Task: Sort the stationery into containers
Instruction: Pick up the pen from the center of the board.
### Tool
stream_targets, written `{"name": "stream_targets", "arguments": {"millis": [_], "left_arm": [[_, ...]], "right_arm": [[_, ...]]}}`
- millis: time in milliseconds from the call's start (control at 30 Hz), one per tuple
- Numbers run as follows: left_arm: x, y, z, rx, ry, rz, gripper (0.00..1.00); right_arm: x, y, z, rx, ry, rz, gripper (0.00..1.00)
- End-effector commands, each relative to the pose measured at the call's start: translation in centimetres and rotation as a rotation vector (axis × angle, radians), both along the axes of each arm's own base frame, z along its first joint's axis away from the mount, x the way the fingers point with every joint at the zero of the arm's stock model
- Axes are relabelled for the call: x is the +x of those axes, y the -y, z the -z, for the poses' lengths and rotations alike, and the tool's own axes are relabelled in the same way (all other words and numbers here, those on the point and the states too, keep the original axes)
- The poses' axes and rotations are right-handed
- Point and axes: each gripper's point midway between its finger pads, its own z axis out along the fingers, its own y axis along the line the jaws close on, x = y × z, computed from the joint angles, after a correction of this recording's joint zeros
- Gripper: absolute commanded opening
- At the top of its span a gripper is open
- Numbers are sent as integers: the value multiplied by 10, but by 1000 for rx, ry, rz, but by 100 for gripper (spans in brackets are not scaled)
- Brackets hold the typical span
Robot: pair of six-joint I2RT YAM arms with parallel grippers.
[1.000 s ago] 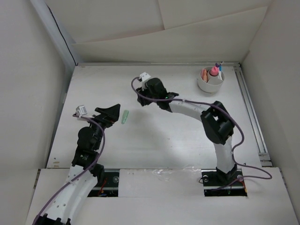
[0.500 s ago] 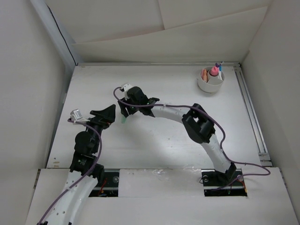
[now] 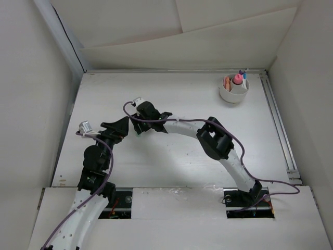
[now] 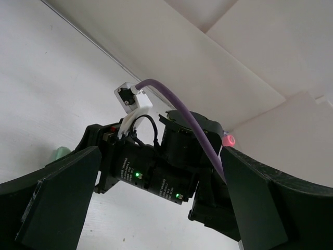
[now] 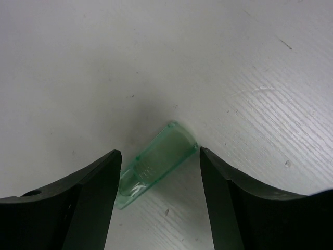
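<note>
Now, right hand (image 5: 159, 152) spread wide, green highlighter (image 5: 156, 165) between — (lying flat)

The stubby translucent green plastic highlighter (image 5: 156, 164) lies on the white counter (image 3: 182, 156), centre-left in the top view, between the fingers (image 5: 88, 203) of the right gripper (image 3: 138, 128). The round white plastic cup (image 3: 232, 97) stands upper right, well apart.
</note>
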Motion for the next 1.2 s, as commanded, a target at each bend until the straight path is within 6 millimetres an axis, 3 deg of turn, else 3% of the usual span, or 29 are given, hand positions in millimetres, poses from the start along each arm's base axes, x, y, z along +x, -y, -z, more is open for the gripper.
{"name": "stream_targets", "arguments": {"millis": [0, 167, 300, 367, 567, 633, 667, 767, 900, 933, 967, 1033, 1067, 1100, 1167], "left_arm": [[-3, 2, -25, -12, 65, 15, 100], [-1, 2, -25, -12, 65, 15, 100], [-1, 2, -25, -12, 65, 15, 100], [-1, 2, -25, -12, 65, 15, 100], [-1, 4, -25, -11, 67, 24, 100], [1, 5, -23, -17, 56, 25, 100], [1, 5, -23, -17, 56, 25, 100], [1, 7, -23, -16, 56, 36, 100], [1, 9, -21, -15, 58, 45, 100], [2, 9, -21, -15, 58, 45, 100], [2, 11, -21, -14, 58, 56, 100], [3, 11, -19, -12, 49, 56, 100], [3, 11, -21, -14, 58, 56, 100], [3, 13, -21, -13, 58, 65, 100], [3, 15, -21, -12, 59, 74, 100]], "right_arm": [[2, -7, -1, -4, 14, 28, 68], [14, -3, -3, -22, 56, 83, 63], [16, 4, 0, -53, 60, 107, 52], [13, 7, -5, -53, 60, 107, 41], [5, 37, 2, -130, 73, 137, 32], [3, 45, -8, -142, 94, 133, 29], [-2, 53, -1, -163, 81, 131, 27], [1, 68, -18, -147, 100, 146, 22], [14, 107, -41, -115, 112, 207, 20], [20, 114, -63, -78, 137, 227, 20], [35, 134, -73, -72, 154, 266, 19], [49, 161, -87, -60, 176, 314, 19], [58, 175, -110, -32, 213, 341, 19], [78, 205, -121, -23, 227, 410, 19], [94, 240, -146, -13, 288, 461, 17]]}}
